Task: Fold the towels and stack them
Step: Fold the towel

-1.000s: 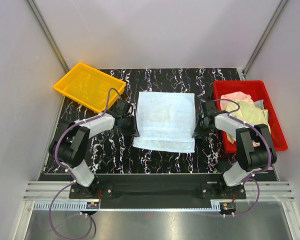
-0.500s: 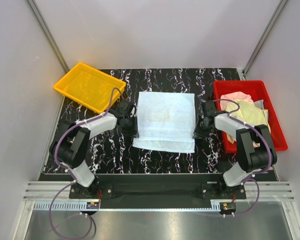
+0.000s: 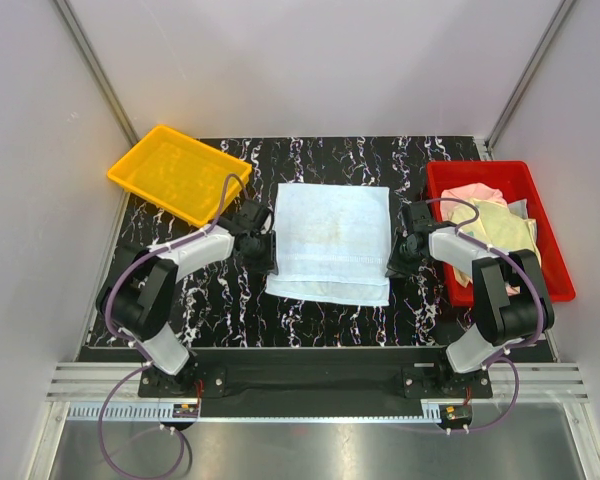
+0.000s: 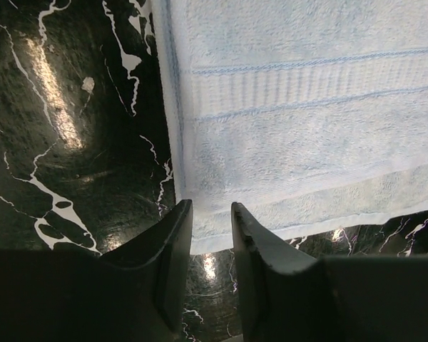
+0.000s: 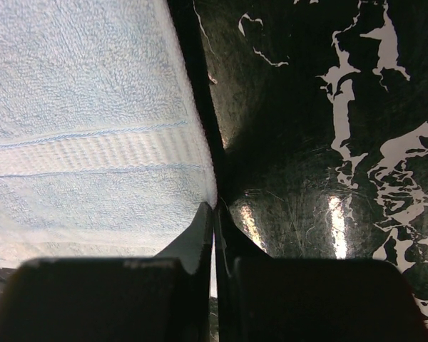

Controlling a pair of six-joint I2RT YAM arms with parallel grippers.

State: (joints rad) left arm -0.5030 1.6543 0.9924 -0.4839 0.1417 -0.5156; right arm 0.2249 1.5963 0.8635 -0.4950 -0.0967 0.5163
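Observation:
A pale blue towel [image 3: 332, 240] lies flat at the middle of the black marble table, folded over so that a lower layer shows along its near edge. My left gripper [image 3: 268, 258] sits low at the towel's left edge. In the left wrist view this gripper [image 4: 212, 206] is open by a narrow gap, with the towel [image 4: 307, 128] edge lying flat under the gap. My right gripper [image 3: 392, 262] is at the towel's right edge. In the right wrist view this gripper [image 5: 215, 206] is shut, and the edge of the towel [image 5: 85, 142] runs into its tips.
A red bin [image 3: 480, 167] at the right holds a pink towel [image 3: 472, 192] and a yellow towel [image 3: 500, 232], close behind my right arm. An empty yellow tray [image 3: 180, 172] sits at the back left. Grey walls close in both sides.
The left gripper has shifted slightly along the towel's left edge. The right arm and the towel stay as they were.

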